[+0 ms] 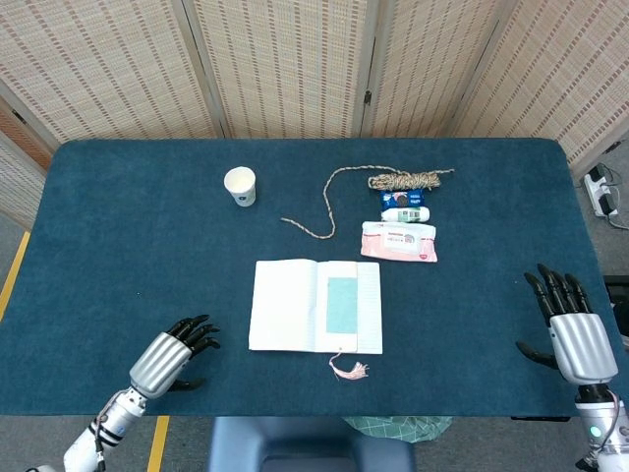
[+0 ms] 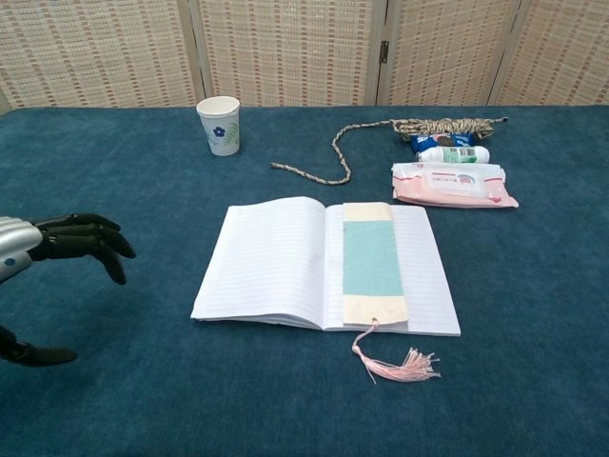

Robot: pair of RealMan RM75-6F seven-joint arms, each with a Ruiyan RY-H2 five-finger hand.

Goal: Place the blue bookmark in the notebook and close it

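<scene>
Overhead | blue cloth table (image 1: pixel 128 236) | woven screens (image 1: pixel 285 64) behind

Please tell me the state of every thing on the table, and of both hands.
notebook: open, flat.
bookmark: lying on right page, tassel hanging out.
paper cup: upright.
rope: partly coiled, one end loose.
wipes pack: lying flat.
left hand: empty, fingers apart.
right hand: empty, fingers spread.
</scene>
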